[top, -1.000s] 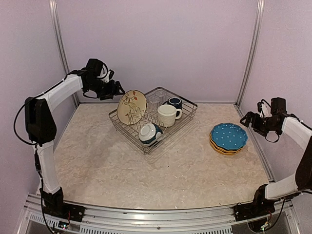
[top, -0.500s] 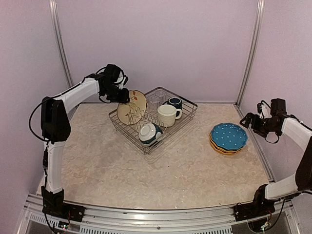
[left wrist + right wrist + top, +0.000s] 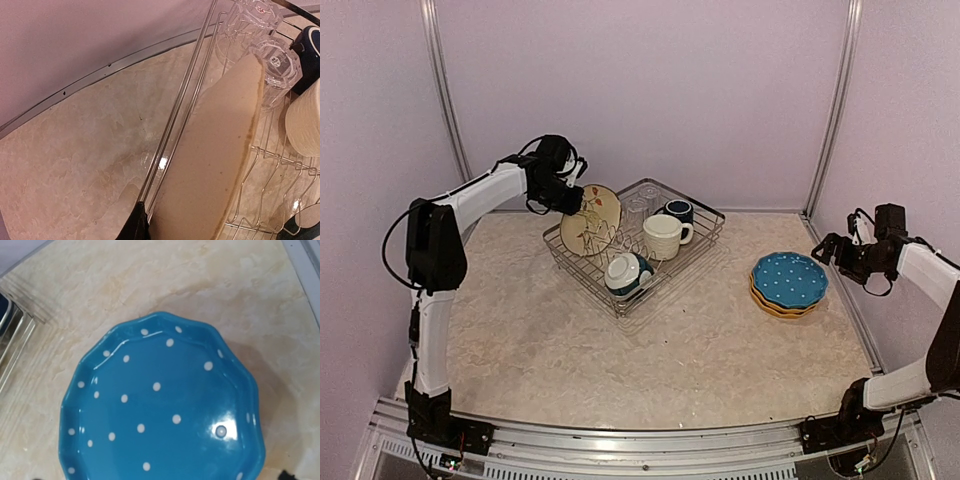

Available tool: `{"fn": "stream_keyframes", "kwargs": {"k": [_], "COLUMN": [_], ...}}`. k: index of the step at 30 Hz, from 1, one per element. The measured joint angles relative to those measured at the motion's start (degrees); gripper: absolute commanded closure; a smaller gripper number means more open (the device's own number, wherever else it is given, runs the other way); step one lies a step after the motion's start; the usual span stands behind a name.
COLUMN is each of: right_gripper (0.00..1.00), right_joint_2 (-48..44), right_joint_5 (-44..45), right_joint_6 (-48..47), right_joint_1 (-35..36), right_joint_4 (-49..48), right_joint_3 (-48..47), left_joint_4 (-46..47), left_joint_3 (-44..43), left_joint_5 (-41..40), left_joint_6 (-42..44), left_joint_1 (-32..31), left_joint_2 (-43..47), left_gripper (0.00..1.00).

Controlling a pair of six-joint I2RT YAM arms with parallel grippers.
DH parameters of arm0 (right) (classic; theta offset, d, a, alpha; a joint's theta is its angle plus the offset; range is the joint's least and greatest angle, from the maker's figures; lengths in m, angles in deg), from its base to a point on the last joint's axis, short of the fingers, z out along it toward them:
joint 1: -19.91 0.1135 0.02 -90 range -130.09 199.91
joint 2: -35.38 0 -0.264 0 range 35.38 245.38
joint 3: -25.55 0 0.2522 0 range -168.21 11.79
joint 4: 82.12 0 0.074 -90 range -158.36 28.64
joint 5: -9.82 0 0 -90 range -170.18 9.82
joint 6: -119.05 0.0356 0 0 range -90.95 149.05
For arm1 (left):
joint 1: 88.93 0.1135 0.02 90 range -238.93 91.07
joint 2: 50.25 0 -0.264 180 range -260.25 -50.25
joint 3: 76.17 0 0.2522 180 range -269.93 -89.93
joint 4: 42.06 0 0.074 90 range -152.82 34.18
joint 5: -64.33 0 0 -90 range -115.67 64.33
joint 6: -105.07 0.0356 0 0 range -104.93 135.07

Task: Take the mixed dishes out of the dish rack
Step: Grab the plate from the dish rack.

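Dish rack (image 3: 704, 242), left end effector (image 3: 570, 197) outstretched at cream plate (image 3: 591, 219) rim

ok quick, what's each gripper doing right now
left gripper: closing on the rim of the cream bird-pattern plate
right gripper: open, empty, beside the blue plate

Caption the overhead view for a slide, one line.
Left gripper at the rim of the bird plate in the wire rack; dotted plates stacked at right.
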State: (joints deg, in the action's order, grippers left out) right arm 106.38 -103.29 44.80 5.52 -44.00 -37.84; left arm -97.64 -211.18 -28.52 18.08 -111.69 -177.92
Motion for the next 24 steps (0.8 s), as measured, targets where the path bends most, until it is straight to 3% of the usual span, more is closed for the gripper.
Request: {"fn": "stream_keyframes", "kwargs": {"k": [13,24], "right_gripper": [0.0,0.0], "right_joint_2": [-0.72,-0.79], "right_joint_5": [0.17,0.22], "right_joint_6": [0.39,0.68], "right_joint_1": [0.0,0.0], "right_joint_4": [0.02,0.02], "right_joint_3": [0.11,0.33], "left_joint_4": [2.19,2.34], "left_joint_3": [4.57,7.15], "left_joint_5": [-4.9,-9.94], "left_joint_6": [4.76,5.88], "left_joint_1": [-1.99,-3.96], "left_joint_2": [2.86,5.35], "left_gripper": [0.97,1.0]}}
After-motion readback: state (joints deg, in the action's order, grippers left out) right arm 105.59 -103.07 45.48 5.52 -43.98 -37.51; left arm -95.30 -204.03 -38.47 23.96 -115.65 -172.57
